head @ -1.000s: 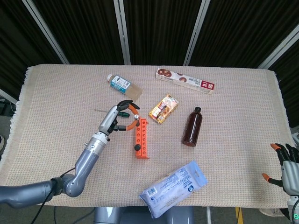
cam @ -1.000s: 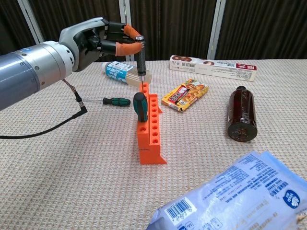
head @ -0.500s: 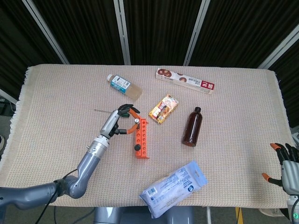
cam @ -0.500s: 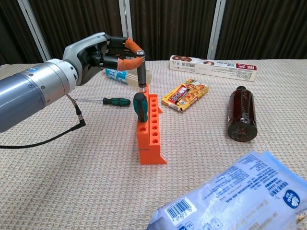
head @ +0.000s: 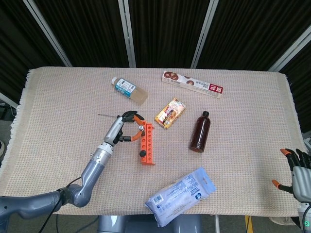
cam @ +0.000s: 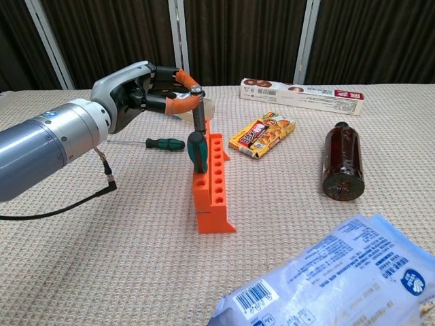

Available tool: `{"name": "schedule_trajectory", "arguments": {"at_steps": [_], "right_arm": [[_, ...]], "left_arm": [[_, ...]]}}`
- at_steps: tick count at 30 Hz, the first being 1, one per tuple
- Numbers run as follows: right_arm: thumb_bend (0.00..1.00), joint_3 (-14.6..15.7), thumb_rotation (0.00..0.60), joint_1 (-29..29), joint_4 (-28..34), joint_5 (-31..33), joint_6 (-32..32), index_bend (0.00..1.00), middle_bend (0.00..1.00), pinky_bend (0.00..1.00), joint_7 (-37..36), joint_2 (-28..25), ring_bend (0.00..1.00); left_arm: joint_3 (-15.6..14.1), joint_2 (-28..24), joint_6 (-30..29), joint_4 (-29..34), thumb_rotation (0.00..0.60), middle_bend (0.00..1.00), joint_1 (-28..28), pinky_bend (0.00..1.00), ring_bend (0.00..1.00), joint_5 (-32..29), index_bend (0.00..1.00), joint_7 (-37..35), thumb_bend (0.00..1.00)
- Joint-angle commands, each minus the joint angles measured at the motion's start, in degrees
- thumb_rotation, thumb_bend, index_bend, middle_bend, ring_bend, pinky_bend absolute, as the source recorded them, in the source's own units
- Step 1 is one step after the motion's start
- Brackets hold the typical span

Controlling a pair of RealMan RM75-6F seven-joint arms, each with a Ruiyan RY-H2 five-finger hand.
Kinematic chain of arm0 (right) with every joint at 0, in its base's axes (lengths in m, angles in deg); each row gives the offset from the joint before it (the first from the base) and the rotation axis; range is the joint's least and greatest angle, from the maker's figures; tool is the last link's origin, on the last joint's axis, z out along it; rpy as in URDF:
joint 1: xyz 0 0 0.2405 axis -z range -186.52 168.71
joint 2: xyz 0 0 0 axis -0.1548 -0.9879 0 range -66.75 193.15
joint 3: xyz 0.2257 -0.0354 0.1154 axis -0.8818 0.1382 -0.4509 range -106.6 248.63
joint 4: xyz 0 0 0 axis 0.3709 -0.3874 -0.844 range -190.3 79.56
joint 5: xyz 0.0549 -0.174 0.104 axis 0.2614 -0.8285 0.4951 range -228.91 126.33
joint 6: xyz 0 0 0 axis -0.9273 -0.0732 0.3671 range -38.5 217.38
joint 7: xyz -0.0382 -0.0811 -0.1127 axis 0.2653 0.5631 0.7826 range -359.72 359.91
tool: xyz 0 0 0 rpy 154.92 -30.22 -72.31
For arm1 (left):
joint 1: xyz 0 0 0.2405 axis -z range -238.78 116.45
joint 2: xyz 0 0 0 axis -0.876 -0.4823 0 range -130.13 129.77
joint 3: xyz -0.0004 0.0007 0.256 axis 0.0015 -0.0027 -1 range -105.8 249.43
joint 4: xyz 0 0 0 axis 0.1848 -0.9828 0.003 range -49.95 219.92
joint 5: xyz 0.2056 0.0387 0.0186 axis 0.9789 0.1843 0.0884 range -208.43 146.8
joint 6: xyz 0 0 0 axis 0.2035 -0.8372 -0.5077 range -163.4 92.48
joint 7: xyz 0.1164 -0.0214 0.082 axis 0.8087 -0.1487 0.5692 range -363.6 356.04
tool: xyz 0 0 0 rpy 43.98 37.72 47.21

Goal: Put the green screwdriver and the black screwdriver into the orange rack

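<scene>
The orange rack (head: pixel 148 142) (cam: pixel 216 198) stands mid-table. A green-and-black screwdriver (cam: pixel 197 151) is upright in one of its near holes. My left hand (head: pixel 124 128) (cam: pixel 144 90) pinches the black screwdriver (cam: pixel 200 114) upright between orange-tipped fingers. Its tip is at the rack's far end, behind the green handle. A smaller green screwdriver (cam: pixel 165 143) lies flat on the cloth left of the rack; in the head view only its shaft (head: pixel 105 115) shows. My right hand (head: pixel 298 176) hangs off the table's near right corner with its fingers apart and nothing in it.
A brown bottle (head: pixel 200 132) lies right of the rack and a snack pack (head: pixel 170 112) lies behind it. A long box (head: pixel 193 84) and a clear bottle (head: pixel 129 90) lie at the back. A blue-white bag (head: pixel 181 196) is at the front edge. A thin black cable (cam: pixel 64 199) trails from my left arm.
My left hand has come down with the black screwdriver, bringing its tip to the rack's far end. The right hand has not moved.
</scene>
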Motion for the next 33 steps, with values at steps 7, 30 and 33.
{"name": "schedule_trajectory", "arguments": {"at_steps": [7, 30, 33], "right_arm": [[0.00, -0.02, 0.600, 0.03, -0.01, 0.21, -0.04, 0.15, 0.13, 0.06, 0.07, -0.02, 0.00], [0.00, -0.02, 0.600, -0.09, -0.07, 0.57, -0.49, 0.15, 0.13, 0.06, 0.14, 0.05, 0.00], [0.00, -0.03, 0.600, -0.15, -0.06, 0.61, -0.57, 0.15, 0.13, 0.06, 0.24, 0.06, 0.00]], "left_arm": [[0.51, 0.34, 0.52, -0.63, 0.600, 0.31, 0.29, 0.04, 0.10, -0.14, 0.70, 0.37, 0.54], [1.11, -0.44, 1.07, 0.10, 0.600, 0.31, 0.15, 0.04, 0.10, -0.36, 0.70, 1.39, 0.54], [1.21, -0.45, 1.32, -0.02, 0.600, 0.31, 0.22, 0.04, 0.10, -0.70, 0.70, 1.64, 0.54]]}}
